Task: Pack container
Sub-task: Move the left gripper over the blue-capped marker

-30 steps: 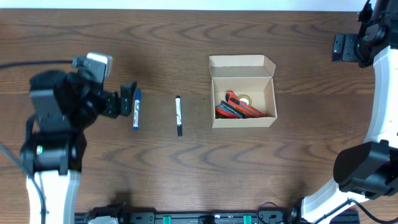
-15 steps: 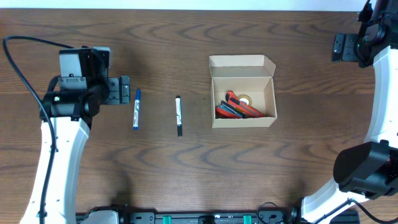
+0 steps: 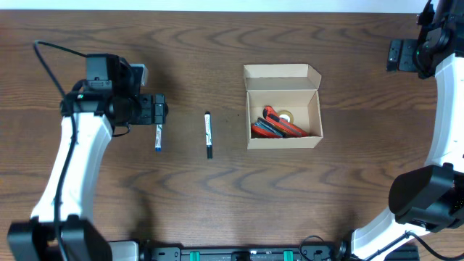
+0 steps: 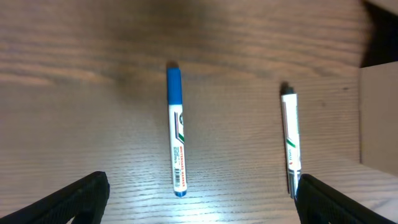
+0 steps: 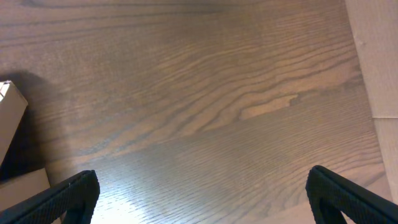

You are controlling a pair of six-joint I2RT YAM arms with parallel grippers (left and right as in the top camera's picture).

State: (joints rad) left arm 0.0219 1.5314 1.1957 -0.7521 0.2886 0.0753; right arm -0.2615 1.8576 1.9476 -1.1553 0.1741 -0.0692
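- The small tan cardboard box (image 3: pixel 283 78) sits on the dark brown wood-grain table (image 3: pixel 348 181), a little to the right of centre in the overhead view. Its lid flap is folded open toward the far edge.
- Inside the box lie flat red and dark items (image 3: pixel 274 126), with a small pale ring-shaped thing (image 3: pixel 287 116) beside them. I cannot tell what they are.
- The left gripper (image 3: pixel 164 111) hangs over the table well to the left of the box, its jaws spread wide and holding nothing.
- A white marker with a blue cap (image 4: pixel 176 149) lies just under that gripper. In the left wrist view it runs lengthwise between the two black fingertips (image 4: pixel 84 196), nearer the left one and touching neither.
- A white marker with a black cap (image 3: pixel 209 134) lies parallel to it, between the left gripper and the box. It is well clear of the box's left wall.
- The right gripper (image 3: pixel 406 54) is at the table's far right — well apart from the box, beyond its right side. Its jaws are wide and empty, with only bare wood between them in the right wrist view.
- A tan corner of the box (image 5: pixel 9 118) shows at the left edge of that view.
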